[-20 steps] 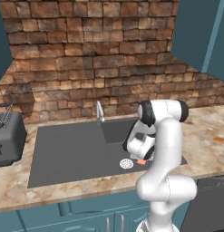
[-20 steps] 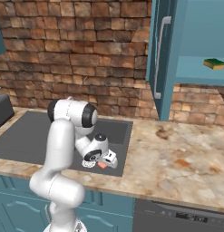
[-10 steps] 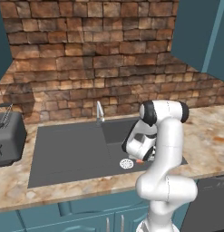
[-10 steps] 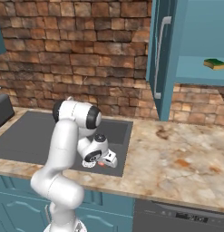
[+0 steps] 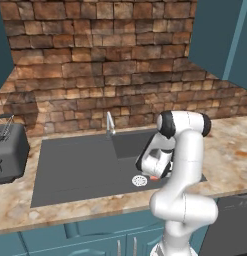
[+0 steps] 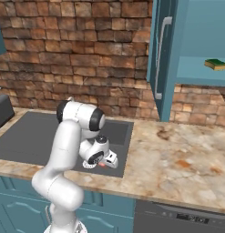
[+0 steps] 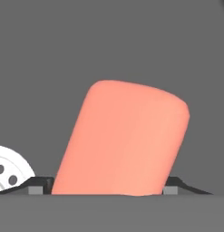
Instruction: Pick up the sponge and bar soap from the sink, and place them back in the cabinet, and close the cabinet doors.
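Note:
The salmon-pink bar soap point(image 7: 122, 140) lies on the dark floor of the sink point(image 5: 75, 170), just right of the white drain point(image 5: 139, 180). My gripper point(image 7: 109, 186) reaches down over it, one fingertip against each long side, shut on the bar. From the base views a pink sliver of soap point(image 6: 102, 164) peeks out under the hand point(image 5: 154, 167). The yellow and green sponge point(image 6: 216, 64) rests on the shelf of the open teal cabinet point(image 6: 196, 75). One cabinet door point(image 6: 161, 54) stands swung open.
A thin silver faucet point(image 5: 110, 122) stands at the sink's back edge. A dark toaster point(image 5: 7, 150) sits on the counter to the left. Marbled counter point(image 6: 177, 154) stretches right of the sink below the cabinet.
The hand has sunk a little lower onto the soap and its fingers have drawn in against the bar's sides.

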Controlling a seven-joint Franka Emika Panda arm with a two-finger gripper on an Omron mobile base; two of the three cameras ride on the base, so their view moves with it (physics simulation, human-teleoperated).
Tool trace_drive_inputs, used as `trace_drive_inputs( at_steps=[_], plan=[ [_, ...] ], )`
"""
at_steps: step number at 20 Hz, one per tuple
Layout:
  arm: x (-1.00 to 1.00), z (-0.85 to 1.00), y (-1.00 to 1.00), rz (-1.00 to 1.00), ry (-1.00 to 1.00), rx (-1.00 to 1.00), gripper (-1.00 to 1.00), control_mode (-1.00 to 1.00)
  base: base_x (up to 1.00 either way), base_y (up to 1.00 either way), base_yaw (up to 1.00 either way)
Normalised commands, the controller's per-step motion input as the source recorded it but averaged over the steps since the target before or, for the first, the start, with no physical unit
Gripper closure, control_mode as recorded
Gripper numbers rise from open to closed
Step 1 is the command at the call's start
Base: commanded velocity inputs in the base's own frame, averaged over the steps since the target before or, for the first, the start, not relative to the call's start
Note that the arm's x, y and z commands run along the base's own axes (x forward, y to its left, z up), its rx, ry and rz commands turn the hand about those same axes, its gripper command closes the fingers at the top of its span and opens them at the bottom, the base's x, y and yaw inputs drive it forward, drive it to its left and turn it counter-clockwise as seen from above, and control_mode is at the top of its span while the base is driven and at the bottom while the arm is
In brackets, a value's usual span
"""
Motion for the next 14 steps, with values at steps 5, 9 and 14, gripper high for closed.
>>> trace_drive_inputs(
  at_steps=[5,9,14],
  plan=[
    [0.22,-0.02,0.00,0.00,-0.07,-0.01,1.00,-1.00,0.00,0.00,0.00],
    [0.04,0.12,0.00,0.00,-0.21,-0.04,1.00,-1.00,0.00,0.00,0.00],
    [-0.23,0.57,-0.01,0.00,-0.20,-0.05,1.00,-1.00,0.00,0.00,0.00]
  ],
)
